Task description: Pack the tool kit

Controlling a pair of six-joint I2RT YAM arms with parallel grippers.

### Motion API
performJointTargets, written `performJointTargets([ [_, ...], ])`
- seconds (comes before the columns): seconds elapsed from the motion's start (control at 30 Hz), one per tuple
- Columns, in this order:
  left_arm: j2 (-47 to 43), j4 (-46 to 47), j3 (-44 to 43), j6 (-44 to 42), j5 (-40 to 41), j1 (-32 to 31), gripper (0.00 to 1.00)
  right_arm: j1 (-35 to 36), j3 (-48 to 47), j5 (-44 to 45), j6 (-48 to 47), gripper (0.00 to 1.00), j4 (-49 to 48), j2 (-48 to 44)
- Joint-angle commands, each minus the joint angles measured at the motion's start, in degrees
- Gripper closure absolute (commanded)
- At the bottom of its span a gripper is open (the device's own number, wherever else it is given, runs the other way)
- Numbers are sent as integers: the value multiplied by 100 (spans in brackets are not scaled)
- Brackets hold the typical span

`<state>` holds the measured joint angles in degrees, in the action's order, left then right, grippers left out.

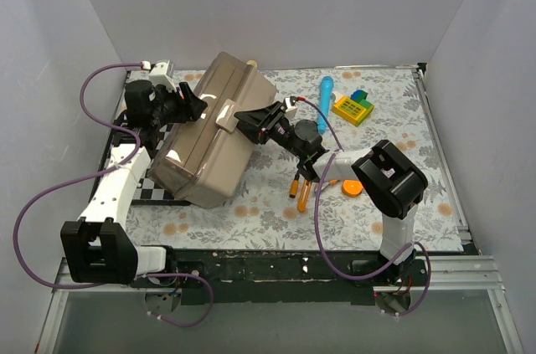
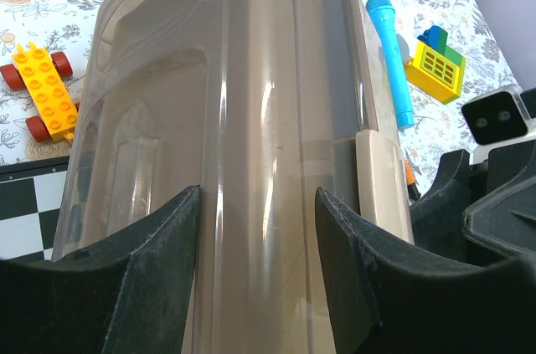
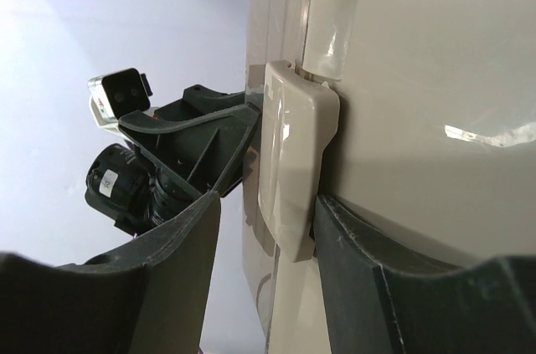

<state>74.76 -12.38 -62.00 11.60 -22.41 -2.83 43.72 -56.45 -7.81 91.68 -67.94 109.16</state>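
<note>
The left gripper has its jaws half spread and clamped on a ridge of the closed toolbox. The right gripper brackets the tan latch – one finger touching, a gap at the other.

Two orange-handled screwdrivers and one orange disc lie nearest, right of the single toolbox, which sits tilted at centre-left, its near-left end over a checkered board.

Farther back are one blue cylindrical tool, one yellow toy block and one yellow brick car.

Bare floral mat runs along the near edge – the box's far corner nears the back wall.

Toolbox blocks left side, screwdrivers lie mid-table, bare mat along near edge
</note>
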Motion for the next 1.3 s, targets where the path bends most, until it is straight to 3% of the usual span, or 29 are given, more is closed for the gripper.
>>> performJointTargets([
  [0.0,610,-1820,531,-412,246,-139,76,101,-139,236,-71,44,-1933,-132],
  [1.27,759,-1899,496,-439,396,-139,77,84,-77,430,-344,47,-1960,-756],
])
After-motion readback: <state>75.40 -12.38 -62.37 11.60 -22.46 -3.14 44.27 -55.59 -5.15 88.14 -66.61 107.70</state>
